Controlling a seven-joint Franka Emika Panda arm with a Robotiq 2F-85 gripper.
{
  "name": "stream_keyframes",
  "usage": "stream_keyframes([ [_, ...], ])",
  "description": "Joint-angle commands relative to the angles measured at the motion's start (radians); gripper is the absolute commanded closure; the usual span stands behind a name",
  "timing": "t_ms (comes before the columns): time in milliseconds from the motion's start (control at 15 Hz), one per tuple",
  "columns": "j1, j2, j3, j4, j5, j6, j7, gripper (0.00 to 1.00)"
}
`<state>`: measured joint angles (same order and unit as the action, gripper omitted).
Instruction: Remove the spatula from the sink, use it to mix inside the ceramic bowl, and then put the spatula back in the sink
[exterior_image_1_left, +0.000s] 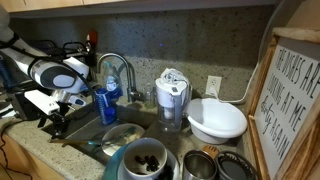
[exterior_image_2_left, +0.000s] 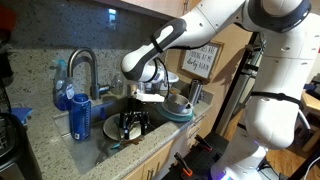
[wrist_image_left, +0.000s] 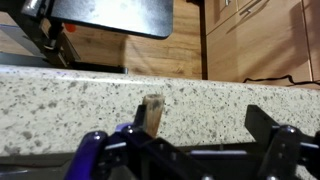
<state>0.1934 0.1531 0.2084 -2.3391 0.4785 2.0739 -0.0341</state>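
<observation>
In the wrist view the light-brown wooden end of the spatula (wrist_image_left: 152, 112) stands up just inside the left finger of my gripper (wrist_image_left: 200, 116). The fingers are wide apart, so the gripper is open, and nothing touches the right finger. The spatula's teal head shows in both exterior views. In both exterior views my gripper (exterior_image_1_left: 58, 117) (exterior_image_2_left: 150, 99) hangs low over the sink (exterior_image_1_left: 92, 128) (exterior_image_2_left: 100, 135), at its edge. The ceramic bowl (exterior_image_1_left: 145, 160) (exterior_image_2_left: 132, 125), with an off-white rim and dark inside, sits well away from the gripper.
A curved chrome tap (exterior_image_1_left: 115, 66) (exterior_image_2_left: 82, 66) and a blue bottle (exterior_image_1_left: 108, 100) (exterior_image_2_left: 81, 118) stand by the sink. A water filter jug (exterior_image_1_left: 172, 98), a large white bowl (exterior_image_1_left: 217, 120), metal cups (exterior_image_1_left: 200, 165) and a framed sign (exterior_image_1_left: 293, 100) are further along. The speckled counter (wrist_image_left: 80, 105) crosses the middle of the wrist view.
</observation>
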Motion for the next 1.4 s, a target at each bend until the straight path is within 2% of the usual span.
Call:
stream_keyframes([
  [0,-0.015,0.034,-0.010,0.067,-0.054,-0.110,0.003,0.00],
  [533,-0.005,0.129,-0.013,0.205,-0.165,-0.220,0.022,0.00],
  [1000,0.005,0.209,-0.005,0.271,-0.161,-0.253,0.020,0.00],
  [1333,0.004,0.229,-0.006,0.279,-0.163,-0.319,0.020,0.00],
])
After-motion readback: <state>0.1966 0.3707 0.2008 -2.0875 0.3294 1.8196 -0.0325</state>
